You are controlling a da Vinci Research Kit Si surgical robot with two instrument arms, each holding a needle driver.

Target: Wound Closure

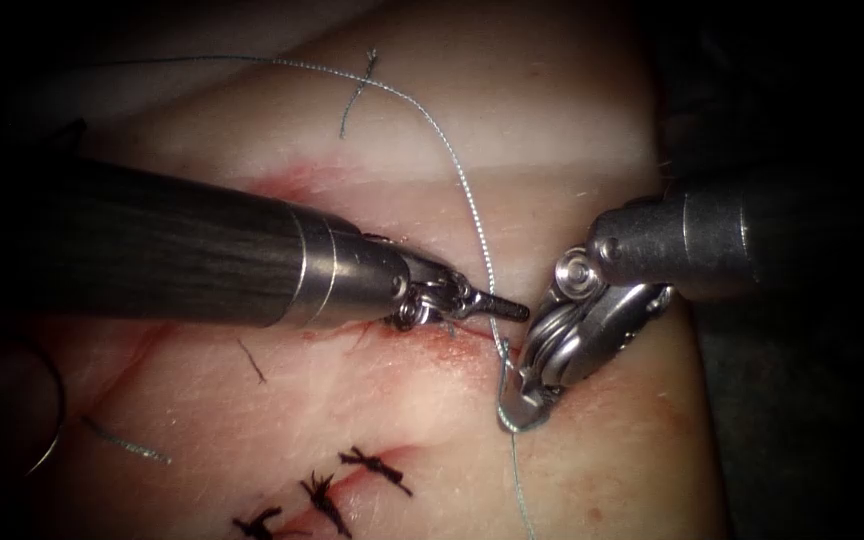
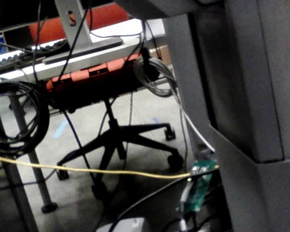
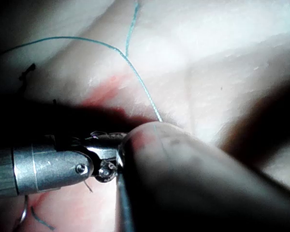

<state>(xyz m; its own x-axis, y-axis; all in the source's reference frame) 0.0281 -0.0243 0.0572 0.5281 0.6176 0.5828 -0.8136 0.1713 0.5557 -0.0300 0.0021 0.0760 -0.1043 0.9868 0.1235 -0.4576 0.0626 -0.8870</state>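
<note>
Two hands meet at the cut [image 1: 452, 345]: right hand [image 1: 524, 410], nearest, grips the thread [image 1: 472, 215]; left hand [image 1: 507, 308], closed and empty, lies just beyond. Curved needle [image 1: 52, 420] rests free on tissue [image 1: 552, 120], well apart from both.

The tissue [image 1: 572, 120] is seen carrying everything: dark knotted stitches [image 1: 377, 465] at six o'clock, a needle [image 1: 50, 420] at eight, a thread [image 1: 452, 170] draped from twelve.

Thread [image 1: 472, 215] strung across the gap between both tools, bare tissue [image 1: 552, 90] beyond, stitches [image 1: 377, 465] below
</note>
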